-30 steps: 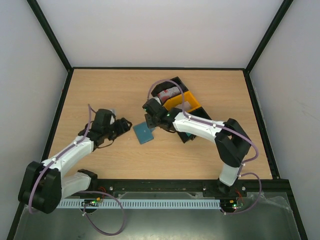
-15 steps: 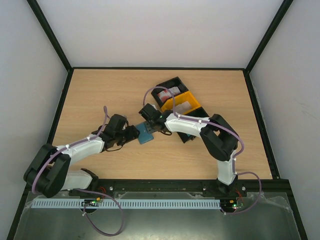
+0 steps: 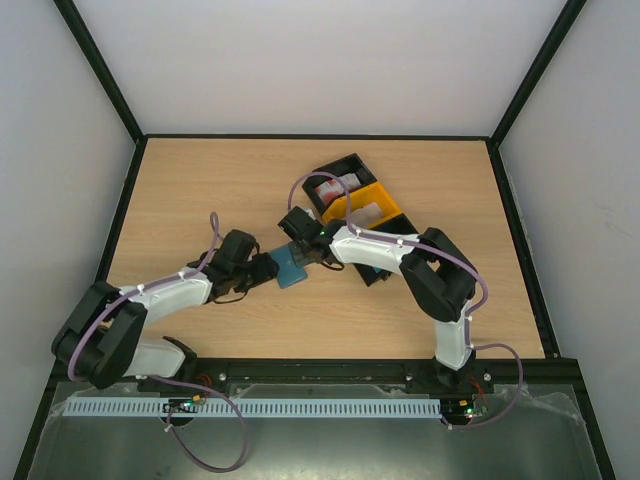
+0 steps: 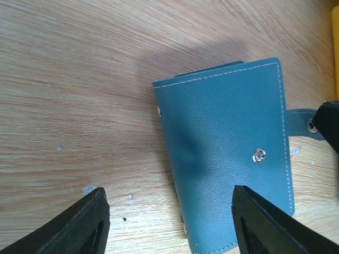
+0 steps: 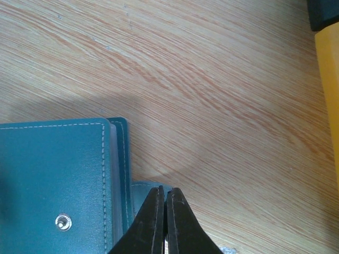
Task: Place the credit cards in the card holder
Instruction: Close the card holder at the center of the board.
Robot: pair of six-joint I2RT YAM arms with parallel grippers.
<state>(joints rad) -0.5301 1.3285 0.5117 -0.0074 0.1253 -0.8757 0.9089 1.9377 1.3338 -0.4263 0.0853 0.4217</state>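
The card holder (image 3: pixel 291 266) lies closed and flat on the table, a teal wallet (image 4: pixel 228 153) with a metal snap on its cover. My right gripper (image 3: pixel 301 247) is shut on its clasp strap (image 5: pixel 139 191), and the fingertips (image 5: pixel 164 193) pinch the strap at the wallet's far edge. At the wallet's near end my left gripper (image 4: pixel 168 193) stands open, one finger over bare wood and the other (image 4: pixel 265 222) over the cover. A red-and-white credit card (image 3: pixel 330 188) lies in the black bin, and a pale one (image 3: pixel 368 211) in the yellow bin.
A row of bins runs back-left to front-right behind the wallet: a black bin (image 3: pixel 350 165), a yellow bin (image 3: pixel 385 196) and another black one (image 3: pixel 372 274) partly under the right arm. The yellow bin's wall (image 5: pixel 329 95) is close to the right of the right gripper.
My right gripper came down to the wallet's far edge and closed on the clasp strap. The left arm reached right to the wallet's near end, its jaws narrowing slightly.
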